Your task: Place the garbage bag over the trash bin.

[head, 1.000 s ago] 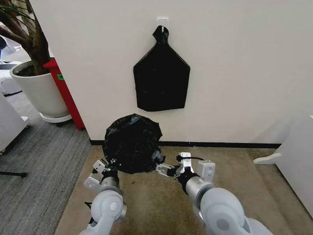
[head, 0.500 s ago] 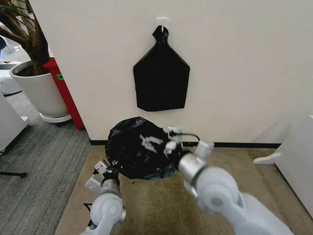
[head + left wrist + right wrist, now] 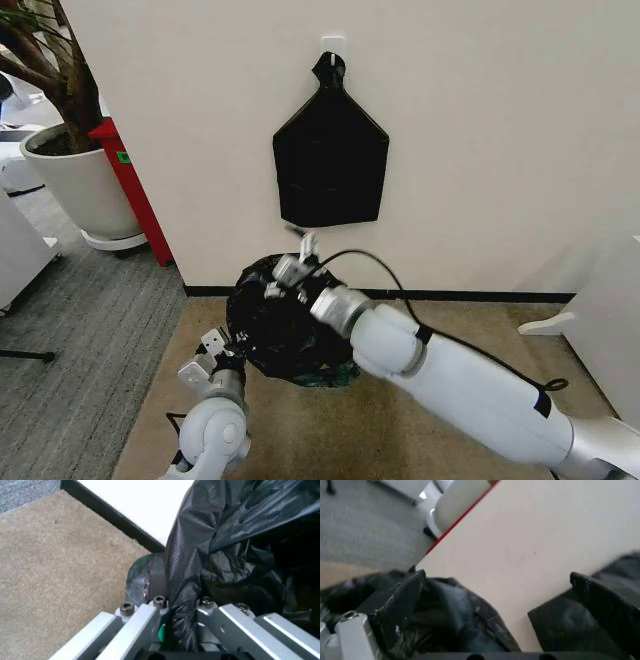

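Note:
The glossy black garbage bag (image 3: pixel 280 325) is draped over the trash bin, which stands against the wall and is almost wholly hidden under the film. A greenish patch (image 3: pixel 336 377) shows at its foot. My left gripper (image 3: pixel 226 351) is low at the bag's left side. In the left wrist view the left gripper (image 3: pixel 180 605) is shut on a fold of the garbage bag (image 3: pixel 225 555). My right arm reaches across the bag, and the right gripper (image 3: pixel 290 266) hovers open over its top back edge by the wall. In the right wrist view the right gripper (image 3: pixel 497 576) has wide-spread fingers (image 3: pixel 400 600) above the garbage bag (image 3: pixel 455 622).
A flat black sheaf (image 3: pixel 330 165) hangs from a wall hook above the bin. A large white planter (image 3: pixel 82 185) with a tree and a red panel (image 3: pixel 132 190) stand at the left. Beige carpet (image 3: pixel 330 430) lies in front, and white furniture (image 3: pixel 605 330) is at the right.
My right arm has swung from the bag's lower right edge up and leftward across the bag to its top near the wall. The left gripper has stayed at the bag's left side.

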Controlling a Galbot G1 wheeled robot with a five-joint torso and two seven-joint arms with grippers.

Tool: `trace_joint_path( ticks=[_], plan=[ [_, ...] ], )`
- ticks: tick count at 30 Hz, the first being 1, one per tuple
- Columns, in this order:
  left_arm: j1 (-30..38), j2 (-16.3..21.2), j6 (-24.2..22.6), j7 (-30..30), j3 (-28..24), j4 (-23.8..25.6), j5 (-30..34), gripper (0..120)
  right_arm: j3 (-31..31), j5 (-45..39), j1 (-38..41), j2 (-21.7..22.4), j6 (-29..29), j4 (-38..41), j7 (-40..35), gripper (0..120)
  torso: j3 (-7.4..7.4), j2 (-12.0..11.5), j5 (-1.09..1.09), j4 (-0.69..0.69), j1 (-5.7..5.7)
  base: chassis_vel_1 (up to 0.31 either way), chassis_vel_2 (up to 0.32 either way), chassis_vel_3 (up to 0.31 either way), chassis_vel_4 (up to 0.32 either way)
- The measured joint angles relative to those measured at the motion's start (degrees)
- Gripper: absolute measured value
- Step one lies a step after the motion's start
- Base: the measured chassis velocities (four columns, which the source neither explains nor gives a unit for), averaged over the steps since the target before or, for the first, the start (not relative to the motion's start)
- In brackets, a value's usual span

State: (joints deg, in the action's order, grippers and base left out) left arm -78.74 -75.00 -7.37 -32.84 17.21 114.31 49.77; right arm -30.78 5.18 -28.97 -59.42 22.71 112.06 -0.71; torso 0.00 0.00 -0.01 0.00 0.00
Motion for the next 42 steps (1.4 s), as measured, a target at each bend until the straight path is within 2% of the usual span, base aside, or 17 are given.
trace_joint_path(
  ticks=[7, 17, 21, 23, 25, 28, 31, 36, 39, 42],
  plan=[
    [-0.07, -0.46, -0.16, 0.01, -0.07, 0.35, 0.07, 1, -2.41, 8.25, 5.09, -0.52, -0.73, -3.44, 3.97, 100, 0.0, 0.0, 0.0, 0.0, 0.0, 0.0, 0.0, 0.0, 0.0],
    [-0.23, -0.84, -0.15, -0.05, -0.11, 0.37, -0.23, 1, -2.93, 15.89, 6.84, 0.04, -2.13, -5.95, 10.43, 100, 0.0, 0.0, 0.01, 0.0, 0.0, 0.0, 0.0, 0.0, 0.0],
    [-0.3, -0.97, -0.09, -0.19, -0.16, 0.37, -0.25, 1, -3.13, 19.28, 7.56, 0.77, -3.52, -6.92, 13.13, 82, 0.0, 0.0, 0.01, 0.0, 0.0, 0.0, 0.0, 0.0, 0.0],
    [-0.45, -1.19, -0.07, -0.23, -0.23, 0.4, -0.31, 1, -3.24, 19.3, 7.73, 0.72, -3.55, -7.66, 13.25, 75, 0.0, 0.0, 0.01, 0.0, 0.0, 0.0, 0.0, 0.0, 0.0],
    [-0.5, -1.28, -0.07, -0.24, -0.25, 0.44, -0.34, 1, -3.25, 19.3, 7.74, 0.7, -3.55, -7.81, 13.29, 73, 0.0, 0.0, 0.01, 0.0, 0.0, 0.0, 0.0, 0.0, 0.0],
    [-0.62, -1.7, -0.06, -0.24, -0.37, 0.55, -0.53, 1, -3.46, 19.3, 7.74, 0.66, -3.43, -8.18, 13.59, 58, 0.0, 0.0, 0.01, 0.0, 0.0, 0.0, 0.0, 0.0, 0.0],
    [-0.65, -1.82, -0.06, -0.24, -0.38, 0.56, -0.59, 1, -3.75, 19.28, 7.74, 0.76, -3.4, -8.22, 13.77, 51, 0.0, 0.0, 0.01, 0.0, 0.0, 0.0, 0.0, 0.0, 0.0],
    [-0.58, -1.59, 0.01, -0.24, -0.24, 0.68, -0.61, 1, -4.41, 18.69, 7.37, 1.23, -3.27, -8.24, 13.89, 29, 0.0, 0.0, 0.01, 0.0, 0.0, 0.0, 0.0, 0.0, 0.0],
    [-0.57, -1.54, 0.06, -0.25, -0.19, 0.72, -0.6, 1, -4.42, 18.41, 7.26, 1.32, -3.26, -8.24, 13.89, 22, 0.0, 0.0, 0.01, 0.0, 0.0, 0.0, 0.0, 0.0, 0.0],
    [-0.58, -1.62, 0.09, -0.25, -0.22, 0.72, -0.6, 1, -4.42, 18.01, 7.09, 1.35, -3.25, -8.29, 13.83, 9, 0.0, 0.0, 0.01, 0.0, 0.0, 0.0, 0.0, 0.0, 0.0]
  ],
)
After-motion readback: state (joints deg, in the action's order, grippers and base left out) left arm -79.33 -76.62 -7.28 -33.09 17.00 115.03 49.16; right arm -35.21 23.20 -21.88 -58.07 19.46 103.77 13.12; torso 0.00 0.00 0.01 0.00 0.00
